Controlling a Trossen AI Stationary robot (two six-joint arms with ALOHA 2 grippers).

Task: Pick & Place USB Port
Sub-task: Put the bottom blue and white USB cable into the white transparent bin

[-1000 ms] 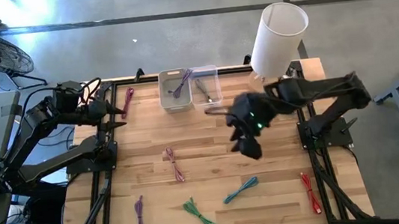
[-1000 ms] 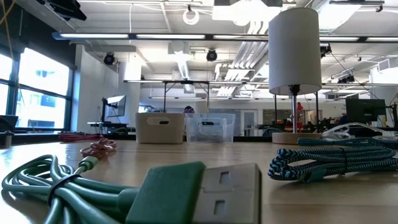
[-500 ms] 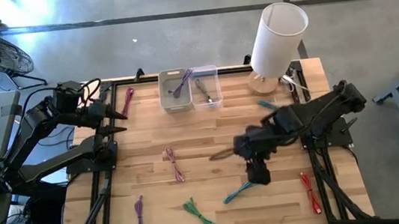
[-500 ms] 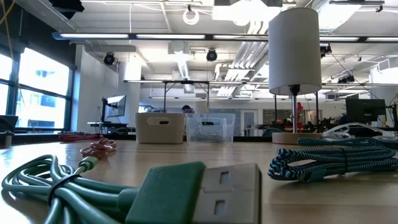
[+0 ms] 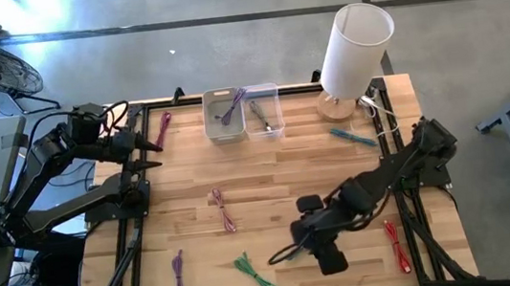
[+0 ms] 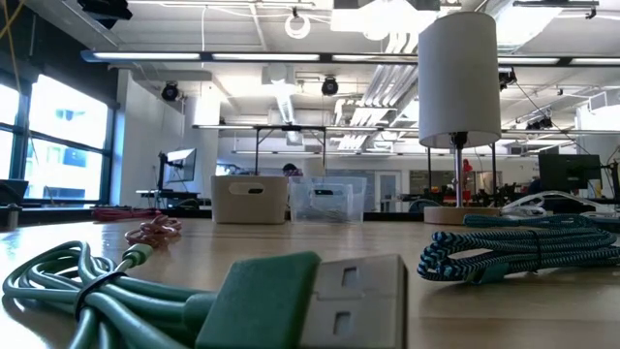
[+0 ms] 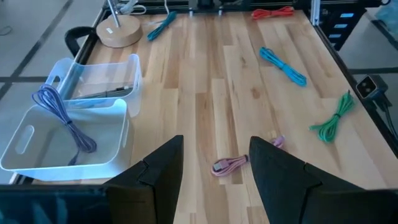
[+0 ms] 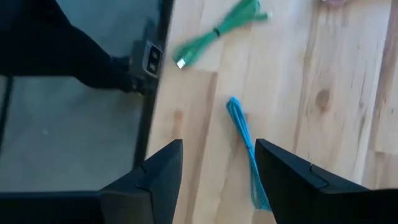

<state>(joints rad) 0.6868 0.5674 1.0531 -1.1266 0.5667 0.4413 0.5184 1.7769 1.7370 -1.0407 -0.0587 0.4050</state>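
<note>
A light blue bundled USB cable (image 8: pixel 245 140) lies flat on the wood, and also shows at the right of the low view (image 6: pixel 513 247). My right gripper (image 8: pixel 219 149) is open and hovers over it without touching; in the high view it sits near the table's near edge (image 5: pixel 287 252) and covers most of the cable. A green cable (image 8: pixel 217 31) lies just to the left, with its plug large in the low view (image 6: pixel 310 291). My left gripper (image 5: pixel 150 147) waits open at the far left, also seen in its wrist view (image 7: pixel 216 146).
A grey bin (image 5: pixel 223 118) and a clear bin (image 5: pixel 264 113) at the far edge hold cables. A white lamp (image 5: pixel 355 50) stands at the far right. Loose cables: pink (image 5: pixel 224 209), purple (image 5: pixel 179 279), red (image 5: pixel 397 245), teal (image 5: pixel 351 137).
My right gripper has swung from beside the clear bin toward the table's near edge and slightly left, ending above the light blue cable. No cable has moved.
</note>
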